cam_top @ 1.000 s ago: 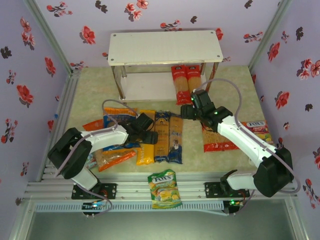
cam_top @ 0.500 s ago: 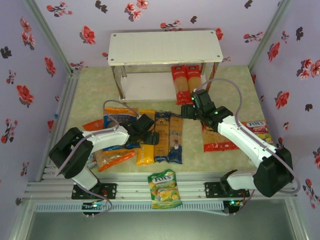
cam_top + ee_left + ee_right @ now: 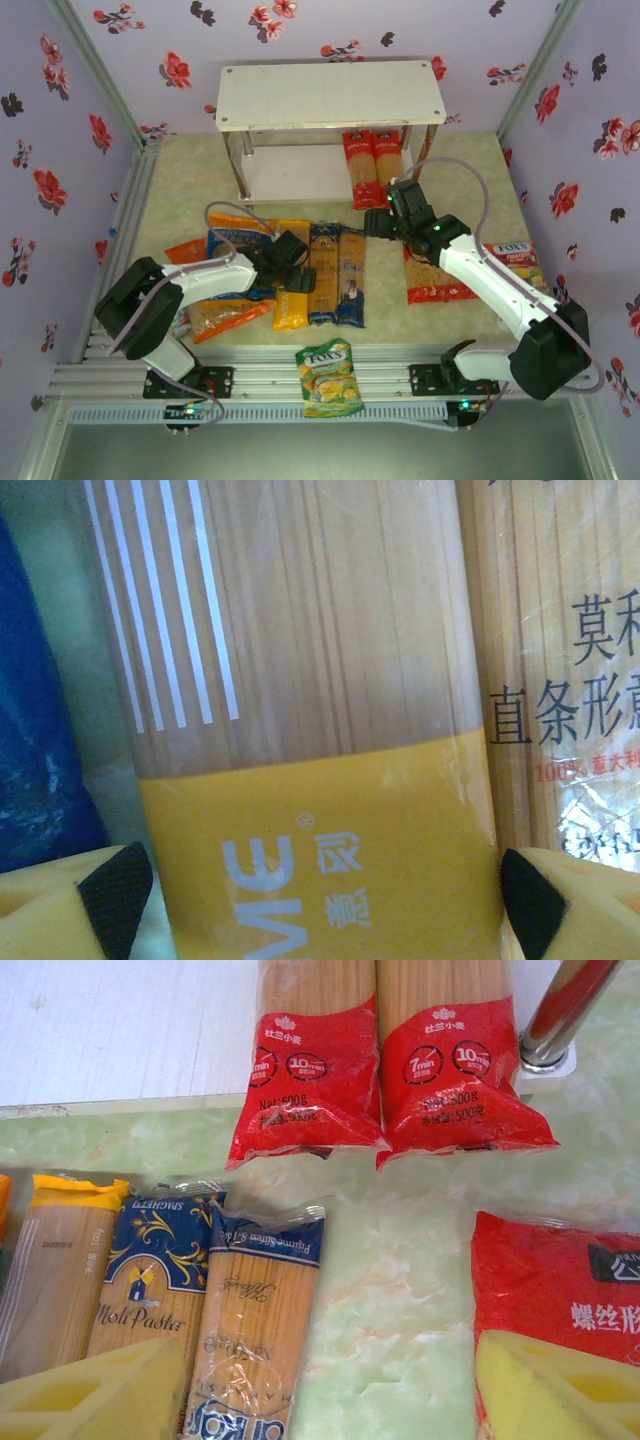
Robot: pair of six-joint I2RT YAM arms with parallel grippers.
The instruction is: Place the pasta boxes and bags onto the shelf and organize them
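While the left gripper (image 3: 302, 278) hangs low over the pasta heap at the near left of the table (image 3: 190, 190), its jaws stand wide, astride the yellow pack (image 3: 320, 810). In the left wrist view one black pad (image 3: 115, 895) sits at each long edge of that pack, and I cannot tell whether they touch it. The yellow pack lies flat, pointing away from the arms. Just right of it lie two brown packs (image 3: 323, 275) (image 3: 351, 275), side by side and parallel to it. At its left lies the blue bag (image 3: 237, 242), and the orange bag (image 3: 222, 318) lies nearer the bases, partly under the left arm.

The right gripper (image 3: 383, 222) hovers over the table, just short of the near ends of two red packs (image 3: 305, 1090) (image 3: 455, 1080). Its jaws are open and hold nothing: the right wrist view shows its yellow fingers (image 3: 110, 1385) far apart with table between them. The red bag (image 3: 438, 285) lies flat, partly under the right arm.

The shelf (image 3: 330, 95) stands at the far middle of the table. The red packs lie side by side at the right end of its lower board, their far parts on the board and their red ends out over the table, beside a post (image 3: 560, 1010).

A green candy bag (image 3: 328, 378) lies on the near rail, and a red candy bag (image 3: 520, 262) lies just right of the red bag.
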